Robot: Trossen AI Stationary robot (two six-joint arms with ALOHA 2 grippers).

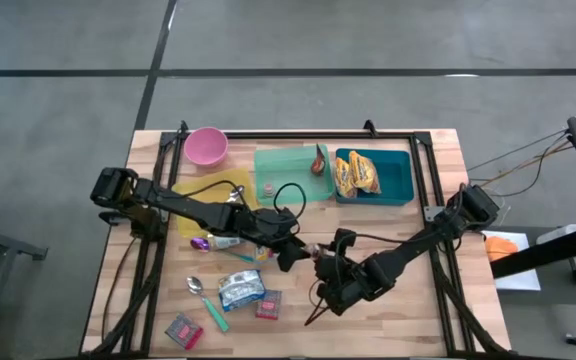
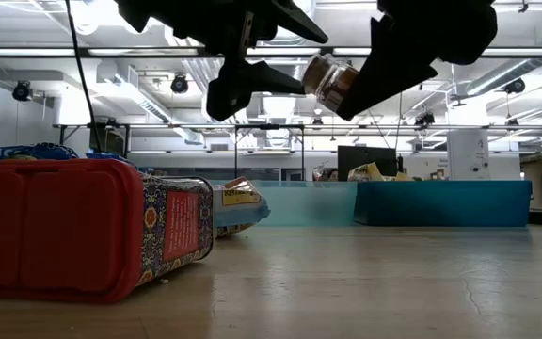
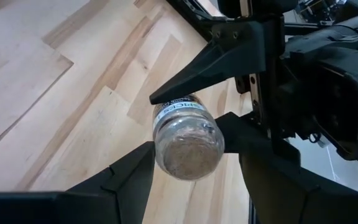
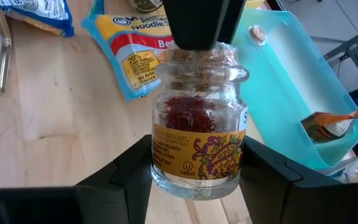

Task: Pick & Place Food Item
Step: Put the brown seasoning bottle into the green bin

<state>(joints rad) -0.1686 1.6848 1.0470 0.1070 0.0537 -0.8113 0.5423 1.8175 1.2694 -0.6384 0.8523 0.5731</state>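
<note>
A small glass spice jar (image 1: 313, 250) with a yellow label and a cork top hangs tilted above the table's middle (image 2: 332, 80). My right gripper (image 1: 330, 262) comes in from the right and is shut on it. My left gripper (image 1: 296, 250) reaches in from the left and stands open. Its fingers (image 3: 132, 177) flank the jar's cork end (image 3: 188, 149), and one of them shows over the cork (image 4: 197, 25) in the right wrist view. The low view shows that cork end (image 2: 312, 72) right at the left fingers. My right gripper pinches the jar's glass body at the labelled part (image 4: 163, 158), one finger on each side. The fingers slant down from the table's right and lie along the jar, its base toward the wrist. The jar is lifted clear and tilted, its cork end toward my left gripper.
At the far edge stand a pink bowl (image 1: 206, 145), a green tray (image 1: 283, 190) and a blue bin (image 1: 398, 180) holding yellow packets. A noodle packet (image 1: 233, 240), a blue packet (image 1: 240, 288), a spoon (image 1: 196, 285) and a red tin (image 1: 183, 330) lie at the near left.
</note>
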